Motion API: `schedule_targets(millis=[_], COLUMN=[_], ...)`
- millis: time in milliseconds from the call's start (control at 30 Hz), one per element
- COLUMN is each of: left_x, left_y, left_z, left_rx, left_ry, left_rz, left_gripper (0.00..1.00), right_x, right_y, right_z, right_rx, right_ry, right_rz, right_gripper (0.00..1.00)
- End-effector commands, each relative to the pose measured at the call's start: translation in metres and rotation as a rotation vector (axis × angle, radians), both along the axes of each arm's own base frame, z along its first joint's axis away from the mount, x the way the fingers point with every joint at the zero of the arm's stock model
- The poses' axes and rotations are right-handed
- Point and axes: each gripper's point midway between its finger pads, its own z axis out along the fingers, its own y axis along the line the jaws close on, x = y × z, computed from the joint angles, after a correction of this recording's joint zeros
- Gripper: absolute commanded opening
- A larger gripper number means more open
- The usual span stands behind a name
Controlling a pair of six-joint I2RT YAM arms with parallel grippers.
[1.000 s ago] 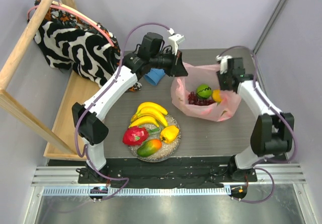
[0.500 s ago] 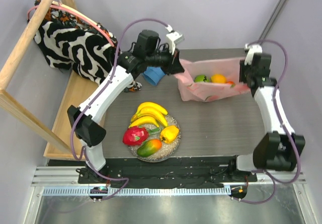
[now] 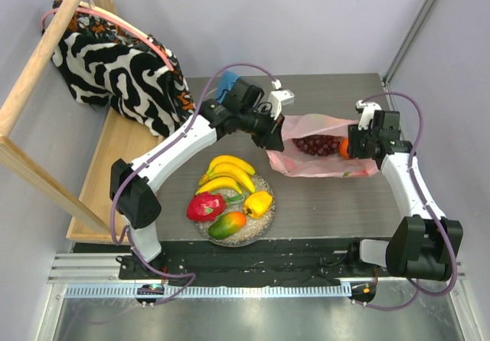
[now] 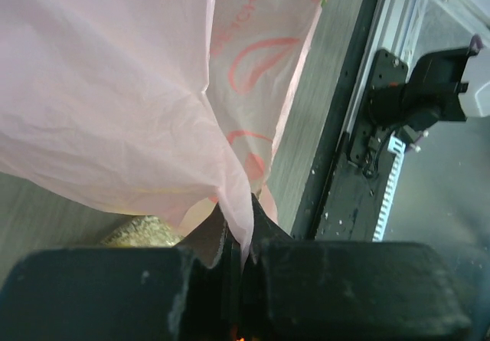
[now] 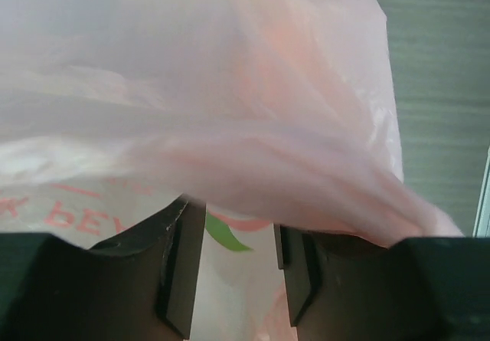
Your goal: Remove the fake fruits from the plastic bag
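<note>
Since a moment ago you've lowered the thin translucent pink plastic bag (image 3: pixel 325 159). Your left gripper (image 4: pixel 241 230) clamps its rim to hold the mouth up, while your right gripper (image 5: pixel 239 241) has its fingers apart, slack film just beyond them.

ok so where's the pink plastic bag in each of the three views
top external: pink plastic bag right of centre, between the two arms.
left wrist: fills the upper left, its edge pinched in the left pincer at bottom centre.
right wrist: covers most of the frame, down to the right pincer.
shared landmark: the grey table beside the bag in all three.
</note>
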Motion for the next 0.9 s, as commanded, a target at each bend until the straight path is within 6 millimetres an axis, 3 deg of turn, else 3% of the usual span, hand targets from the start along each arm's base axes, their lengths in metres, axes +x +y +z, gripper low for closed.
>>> schedule_targets(millis=[0,267,467,600,867], left_x=[0.017,0.019,0.017,0.018,0.019], left_y=[-0.012,-0.018,-0.018,-0.02,-0.022], left_z=[0.042,0.05,0.045,0.041,0.039], left_rx=[-0.086,-0.096,-0.086,-0.083,-0.08], left_ry=[-0.101,-0.13,-0.124,-0.114,-0.108], left_rz=[0.021,0.013,0.004,0.002,0.0], left_gripper=[0.0,0.0,0.0,0.0,0.0], right_x=[0.027,0.056,0.078,0.088,0.115], right_y=[0.005,0.012,-0.019,-0.025,-0.032], right_z=[0.01,-0.008,-0.015,-0.029,-0.062], right_rx=[-0.022,-0.031,-0.18,-0.205,-0.228], right_ry=[-0.07,-0.053,-0.042,-0.009,0.017], right_rz=[0.075,0.116,0.009,0.0,-0.01], right_gripper=[0.48,0.51,0.67,0.8,0.84])
